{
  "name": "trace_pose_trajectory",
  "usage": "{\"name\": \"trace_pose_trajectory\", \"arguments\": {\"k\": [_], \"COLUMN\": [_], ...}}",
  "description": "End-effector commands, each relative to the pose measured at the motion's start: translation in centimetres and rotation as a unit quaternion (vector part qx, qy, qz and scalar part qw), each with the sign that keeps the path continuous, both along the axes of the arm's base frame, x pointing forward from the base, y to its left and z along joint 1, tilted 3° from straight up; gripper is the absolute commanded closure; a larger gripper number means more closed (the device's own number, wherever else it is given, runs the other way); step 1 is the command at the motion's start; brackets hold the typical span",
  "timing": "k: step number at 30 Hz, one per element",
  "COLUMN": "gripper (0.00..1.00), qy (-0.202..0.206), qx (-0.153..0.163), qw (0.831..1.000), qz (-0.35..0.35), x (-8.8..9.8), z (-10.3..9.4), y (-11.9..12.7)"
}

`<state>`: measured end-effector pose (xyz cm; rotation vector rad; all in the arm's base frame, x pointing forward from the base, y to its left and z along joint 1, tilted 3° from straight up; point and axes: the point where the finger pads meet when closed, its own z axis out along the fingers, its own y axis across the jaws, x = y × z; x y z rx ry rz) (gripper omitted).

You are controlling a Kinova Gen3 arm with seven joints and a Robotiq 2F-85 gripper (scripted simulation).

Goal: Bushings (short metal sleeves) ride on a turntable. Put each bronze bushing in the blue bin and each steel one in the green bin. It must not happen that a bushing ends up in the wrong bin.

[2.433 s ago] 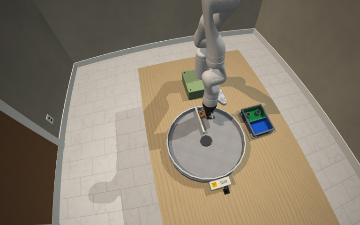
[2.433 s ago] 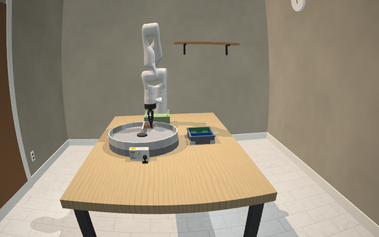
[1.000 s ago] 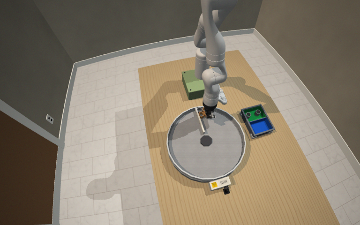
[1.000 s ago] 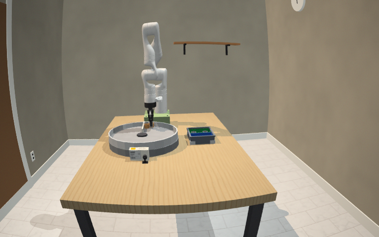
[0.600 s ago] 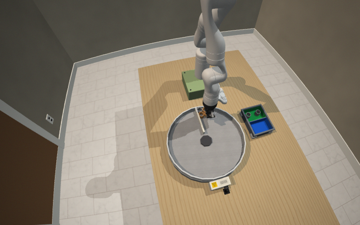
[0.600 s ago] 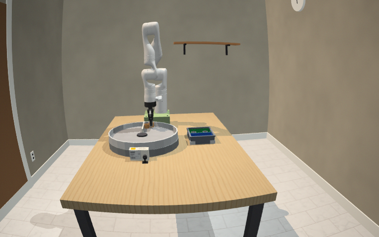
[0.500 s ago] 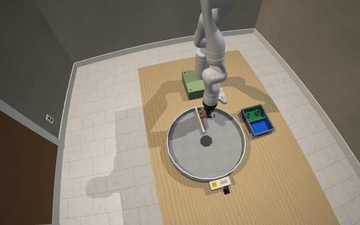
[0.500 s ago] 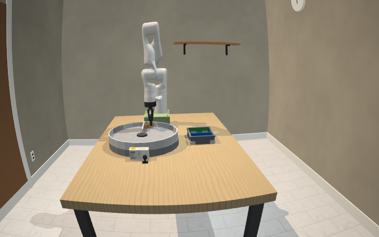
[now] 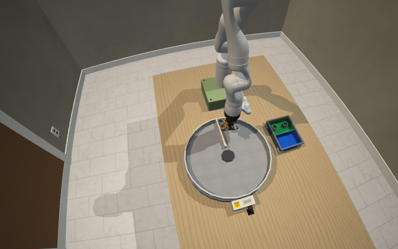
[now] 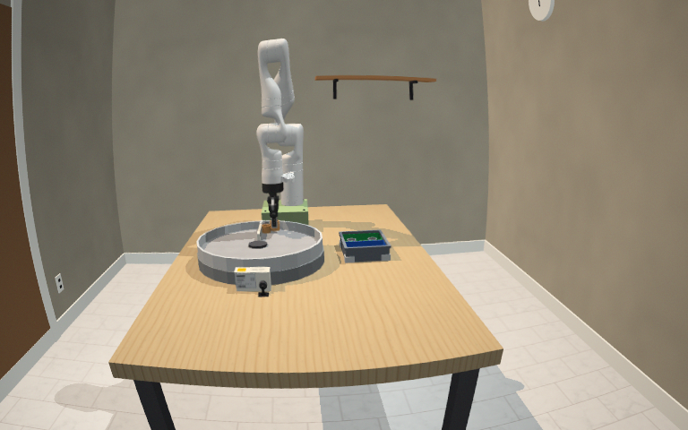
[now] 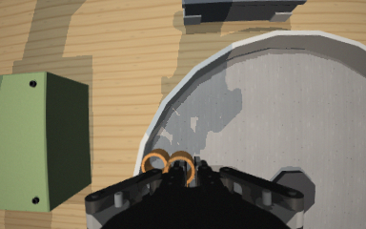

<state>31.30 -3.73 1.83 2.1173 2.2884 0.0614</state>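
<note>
Two bronze bushings stand side by side at the far rim of the grey turntable (image 9: pixel 228 158), next to a pale radial bar (image 9: pixel 222 132). In the wrist view the left bushing (image 11: pixel 153 162) stands free and the right bushing has its wall between my fingers. My gripper (image 11: pixel 190 164) is shut on that right bronze bushing, low over the turntable; it also shows in the top view (image 9: pixel 232 125). Two steel bushings (image 9: pixel 279 125) lie in the green bin (image 9: pixel 280 124). The blue bin (image 9: pixel 288 139) holds nothing.
The green base block (image 9: pixel 213 94) of the arm stands just behind the turntable. A dark hub (image 9: pixel 227 155) sits at the turntable's centre. A small control box (image 9: pixel 242 204) with a knob stands at the turntable's near edge. The bins stand to the right of the turntable.
</note>
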Motion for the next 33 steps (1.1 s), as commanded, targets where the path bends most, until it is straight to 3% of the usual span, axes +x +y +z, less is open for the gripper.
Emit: {"name": "trace_pose_trajectory", "arguments": {"k": [1,33], "gripper": [1.0,1.0], "qy": [-0.001,-0.001], "qx": [0.0,0.0], "qw": [1.0,1.0], "qz": [-0.001,-0.001], "x": [0.04,0.01], "z": [0.12,0.89], "y": [-0.06,-0.06]}}
